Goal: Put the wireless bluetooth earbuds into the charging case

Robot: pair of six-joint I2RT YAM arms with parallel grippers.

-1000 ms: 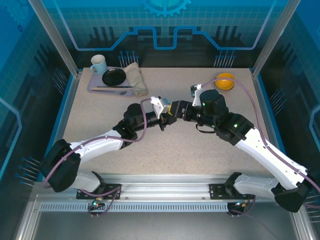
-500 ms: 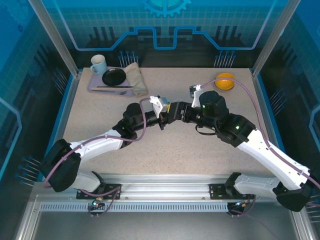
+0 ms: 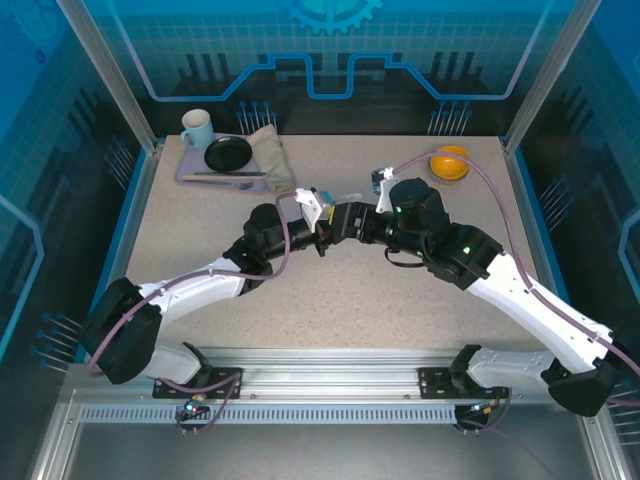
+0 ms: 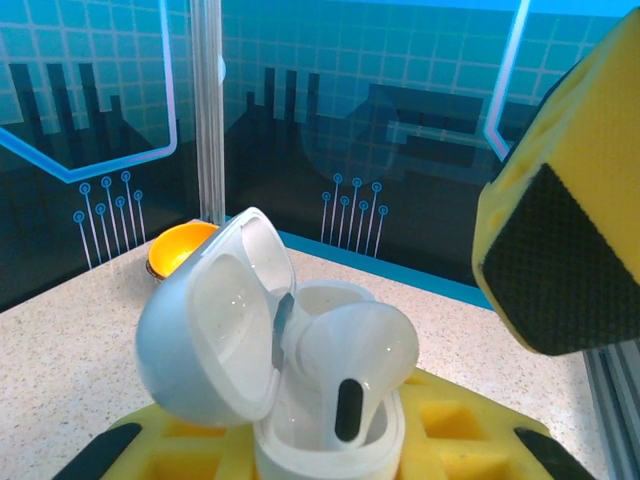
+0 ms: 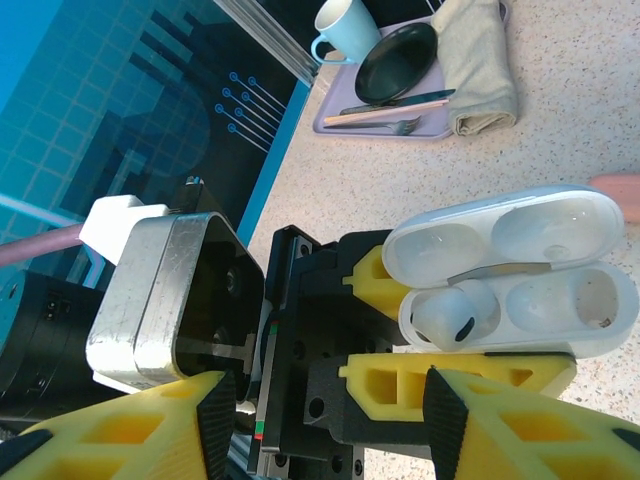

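My left gripper (image 4: 330, 462) is shut on a white charging case (image 4: 330, 440), held above the table with its lid (image 4: 215, 330) swung open. One white earbud (image 4: 350, 360) sits in a slot of the case, stem down; in the right wrist view the same earbud (image 5: 445, 315) fills the left slot of the case (image 5: 520, 290) and the right slot is empty. My right gripper (image 5: 330, 430) faces the case, open with nothing between its fingers (image 4: 560, 230). From above, the two grippers (image 3: 328, 222) (image 3: 352, 215) meet mid-table. A salmon-pink thing (image 5: 620, 190) peeks in beyond the case.
At the back left a lilac tray (image 3: 200, 176) carries a mug (image 3: 196, 127), a black plate (image 3: 228, 153), cutlery and a folded cloth (image 3: 270, 155). An orange bowl (image 3: 449, 162) stands at the back right. Glass walls and metal posts close in the table.
Both grippers have stayed almost in place, the right one shifting only a little to the left. The case stays in the left gripper.
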